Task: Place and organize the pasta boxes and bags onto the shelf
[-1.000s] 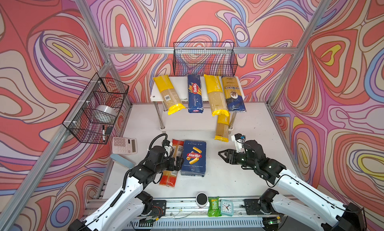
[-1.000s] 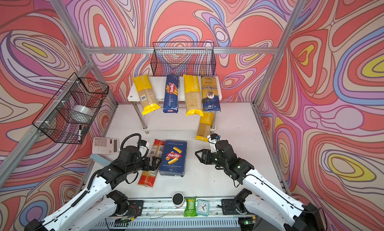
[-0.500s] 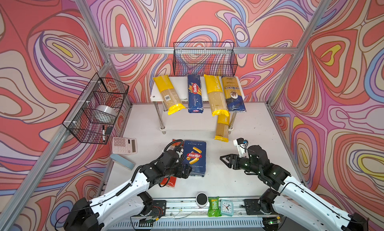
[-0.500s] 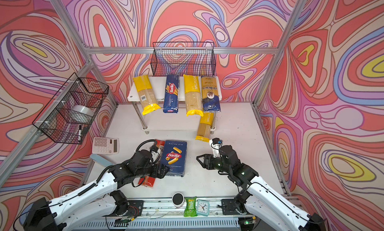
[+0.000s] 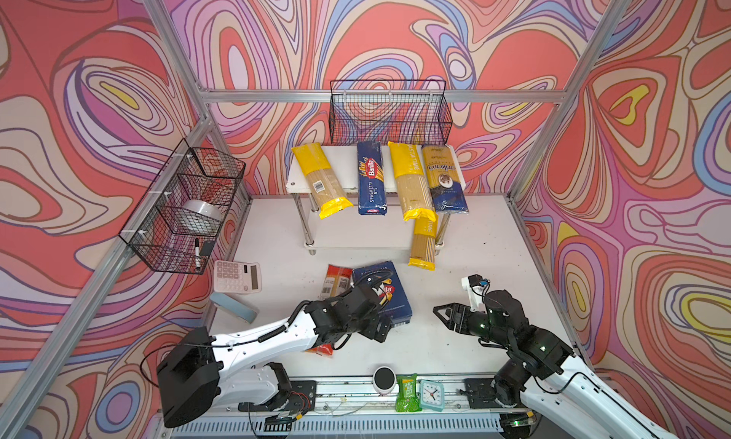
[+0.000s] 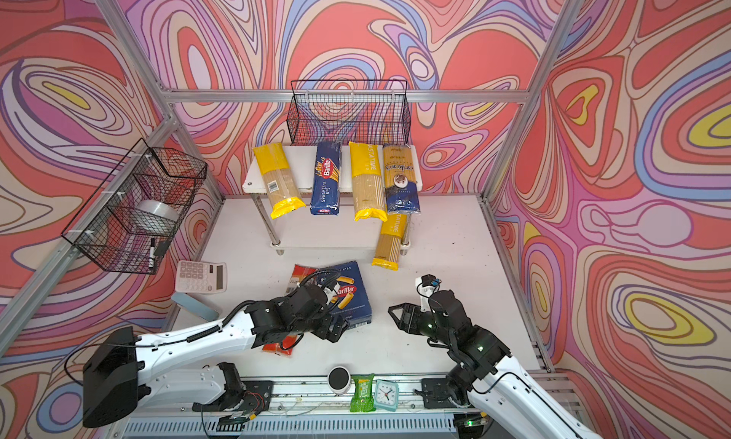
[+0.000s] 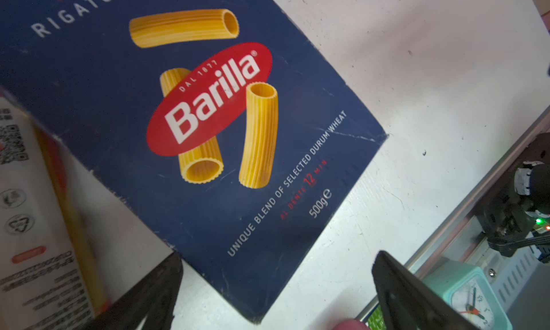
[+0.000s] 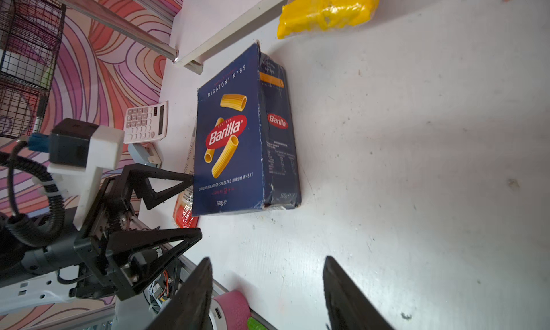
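As the empty, wide-open left pincer (image 5: 383,328) swings from red-ended bag (image 5: 336,278) to rigatoni box (image 5: 398,305), the box looks next for shelving; right pincer (image 5: 441,317), half-open, holds nothing.

The rigatoni box (image 5: 395,302) lies flat on the tabletop (image 5: 474,251), just ahead of the left end effector (image 5: 381,324). A loose packet (image 5: 336,282) lies alongside the box, left of that end effector and partly under its arm. The right end effector (image 5: 441,312) is well apart to the box's right. Far beyond both stands the shelf (image 5: 348,168). On its top board, three packets (image 5: 322,180) and the spaghetti box (image 5: 371,178) lie side by side. A lower packet (image 5: 423,243) juts from the bottom board, ahead of the right end effector.
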Available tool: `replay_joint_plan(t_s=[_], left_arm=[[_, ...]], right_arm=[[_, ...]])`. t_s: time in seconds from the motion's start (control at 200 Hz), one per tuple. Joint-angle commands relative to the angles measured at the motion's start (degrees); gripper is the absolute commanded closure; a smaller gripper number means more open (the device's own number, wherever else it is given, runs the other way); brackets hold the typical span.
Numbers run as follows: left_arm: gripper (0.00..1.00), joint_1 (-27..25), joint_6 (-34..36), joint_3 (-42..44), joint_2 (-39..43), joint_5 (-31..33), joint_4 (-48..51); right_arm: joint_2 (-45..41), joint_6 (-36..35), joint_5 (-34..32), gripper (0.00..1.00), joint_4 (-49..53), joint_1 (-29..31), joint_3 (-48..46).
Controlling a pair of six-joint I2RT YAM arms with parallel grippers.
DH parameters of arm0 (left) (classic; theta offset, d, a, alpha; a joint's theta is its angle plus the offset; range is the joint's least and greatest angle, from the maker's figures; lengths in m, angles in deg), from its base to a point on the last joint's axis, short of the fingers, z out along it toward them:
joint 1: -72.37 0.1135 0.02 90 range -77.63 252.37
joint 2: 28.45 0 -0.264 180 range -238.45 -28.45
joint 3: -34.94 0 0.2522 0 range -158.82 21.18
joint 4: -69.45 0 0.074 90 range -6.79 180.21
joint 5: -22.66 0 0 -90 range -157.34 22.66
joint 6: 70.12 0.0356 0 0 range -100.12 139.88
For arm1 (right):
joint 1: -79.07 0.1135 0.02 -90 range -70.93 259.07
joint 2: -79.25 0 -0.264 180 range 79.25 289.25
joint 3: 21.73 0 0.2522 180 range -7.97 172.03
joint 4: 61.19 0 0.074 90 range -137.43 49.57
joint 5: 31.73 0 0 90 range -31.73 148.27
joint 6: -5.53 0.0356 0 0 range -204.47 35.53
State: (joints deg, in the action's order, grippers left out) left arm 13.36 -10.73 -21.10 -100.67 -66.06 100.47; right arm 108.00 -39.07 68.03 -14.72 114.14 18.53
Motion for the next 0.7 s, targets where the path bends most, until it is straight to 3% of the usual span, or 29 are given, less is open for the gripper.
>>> replay_joint_plan(t_s=[0.0, 0.225, 0.366, 0.471, 0.591, 0.691], left_arm=[[0.00, -3.78, 0.57, -3.64, -3.95, 0.82, -4.80], [0.00, -13.79, 3.89, -17.32, -16.03, 4.27, -5.57], [0.00, -14.30, 0.85, -20.22, -17.08, 10.40, 1.80], [0.00, -12.03, -1.06, -16.10, -11.57, 13.07, 5.09], [0.00, -4.63, -2.10, -8.61, -2.85, 10.77, 5.73], [0.00, -1.36, 1.77, -2.41, 4.65, 16.32, 3.99]], right_arm=[[-1.58, 1.31, -2.93, 0.39, 4.29, 0.17, 0.04], [-1.87, 2.10, -3.36, 0.39, 4.76, 0.17, -0.03], [-0.82, 2.64, -2.86, 0.39, 4.30, 0.18, -0.45], [-0.26, 3.15, -2.32, 0.39, 3.72, 0.18, -0.82], [-0.26, 3.90, -1.57, 0.41, 0.82, 0.22, -2.30], [-1.05, 7.04, 1.49, 0.41, -4.83, 0.22, -5.48]])
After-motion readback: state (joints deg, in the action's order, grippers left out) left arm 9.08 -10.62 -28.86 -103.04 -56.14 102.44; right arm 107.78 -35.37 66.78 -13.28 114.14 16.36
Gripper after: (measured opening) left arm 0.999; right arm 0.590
